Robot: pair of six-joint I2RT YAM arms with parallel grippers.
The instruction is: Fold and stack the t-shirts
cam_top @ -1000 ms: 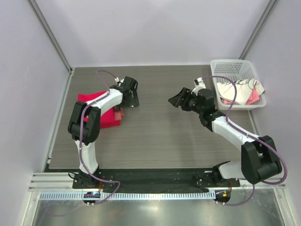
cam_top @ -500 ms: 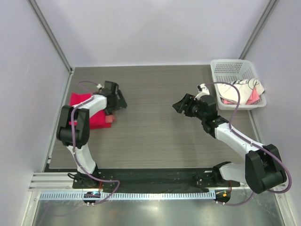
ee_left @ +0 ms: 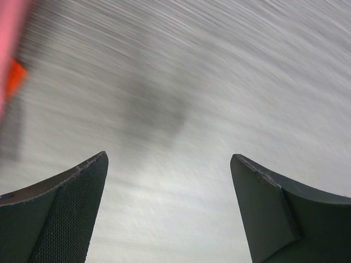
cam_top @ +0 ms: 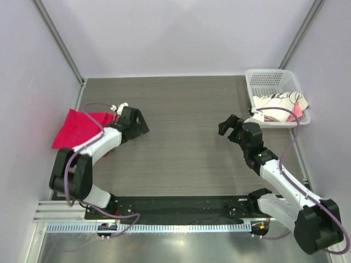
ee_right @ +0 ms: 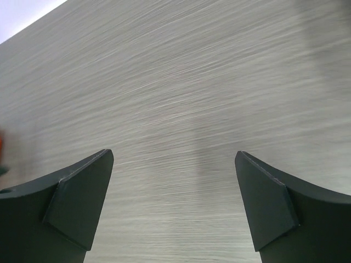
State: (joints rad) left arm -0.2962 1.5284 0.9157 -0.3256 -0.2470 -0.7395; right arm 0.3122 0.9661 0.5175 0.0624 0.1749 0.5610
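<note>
- My left pincer is spread wide, nothing between the jaws; its wrist view shows only blurred table under them.
- It points toward the middle of the table, so the red shirt lies behind it, off to the left, at the table's left edge. Just a sliver of red shows at the edge of that wrist view.
- My right pincer is spread too and holds nothing, with bare wood grain below the fingers.
- It aims left, toward the centre, away from the basket.
- The basket sits at the far right corner, behind and to the right of this pincer, and near it.
- In it lies the white shirt, crumpled, with a pink shirt peeking out on its right side.
- My call: the next shirt comes from the basket. The right arm is much nearer; the left is well apart, across the table.
- To reach it, I judge the right wrist must swing round to the far right.
</note>
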